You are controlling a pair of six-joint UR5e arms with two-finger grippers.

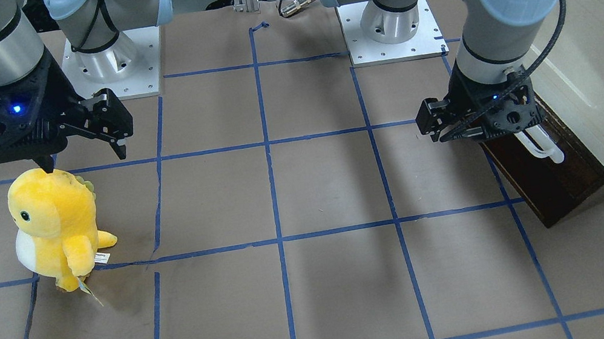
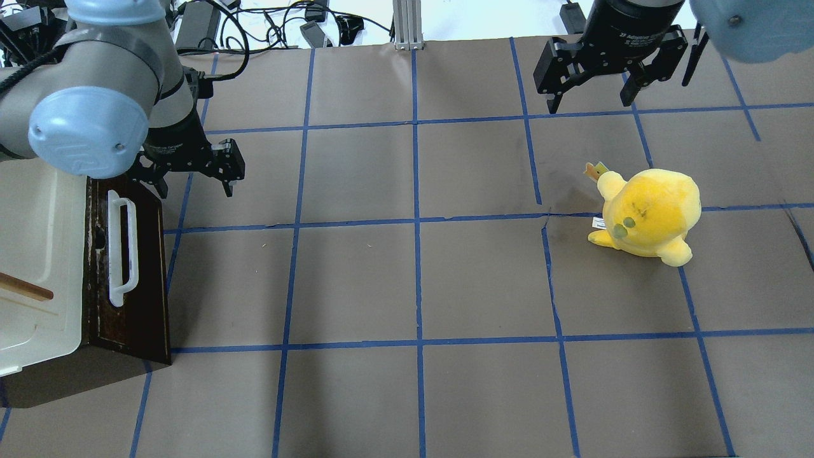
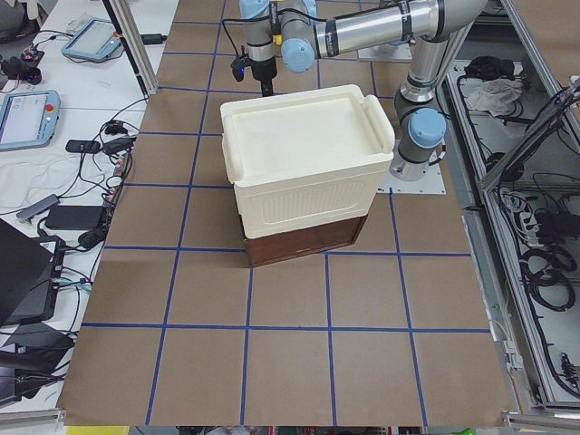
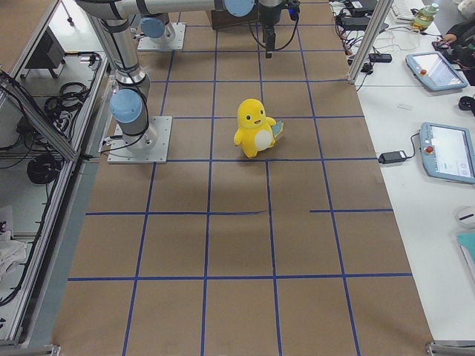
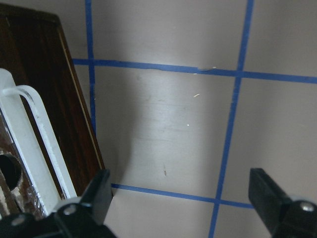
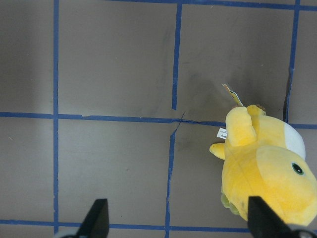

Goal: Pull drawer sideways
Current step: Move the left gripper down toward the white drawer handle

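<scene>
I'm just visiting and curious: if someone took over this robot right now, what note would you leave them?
Left hand: open, empty, by one end of the white handle.
Right hand: open, empty, above the table near the yellow plush toy.
Drawer: beneath the cream box, seemingly unpulled.
Done: approach only.
Left: grip handle, pull drawer sideways.

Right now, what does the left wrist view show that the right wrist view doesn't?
Only the left wrist view shows the drawer, its white handle close to one finger of the open left gripper. Only the right wrist view shows the yellow plush toy, beside the open right gripper. Both show the brown table with blue tape lines.
</scene>
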